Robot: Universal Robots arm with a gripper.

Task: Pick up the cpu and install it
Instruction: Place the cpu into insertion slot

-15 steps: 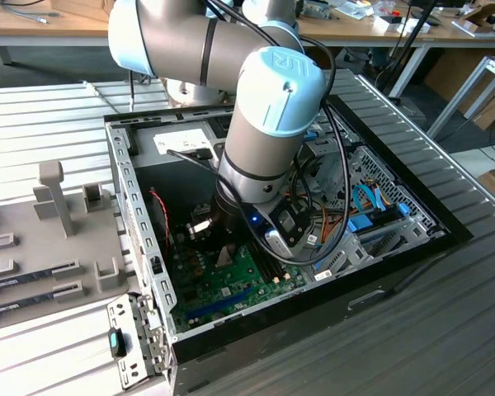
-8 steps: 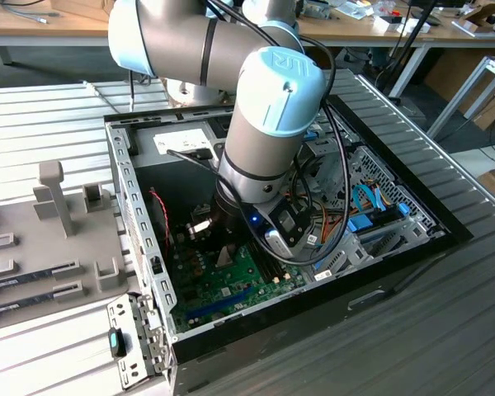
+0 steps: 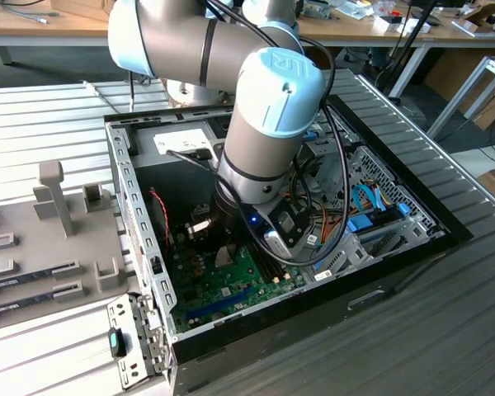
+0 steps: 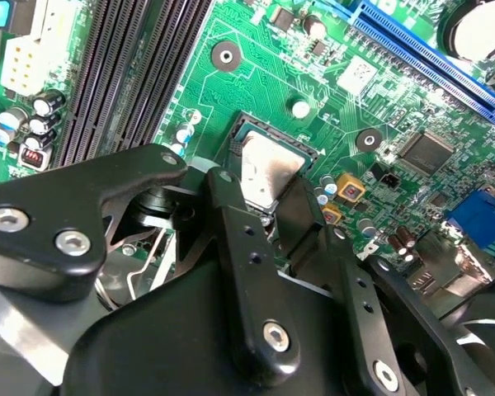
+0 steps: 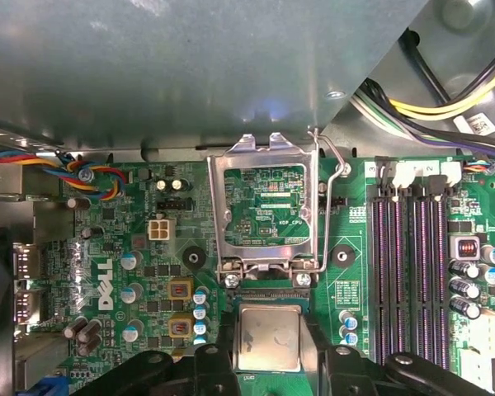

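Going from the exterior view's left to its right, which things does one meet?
Grey plastic tray with upright posts → metal wall of the open case → green circuit board → blue cables.

In the first wrist view you have a white logo on the board, small white lettering on it inside the socket frame, and a printed cable tag. In the exterior view a white label sits inside the case. Any marking on the cpu is too faint to tell.
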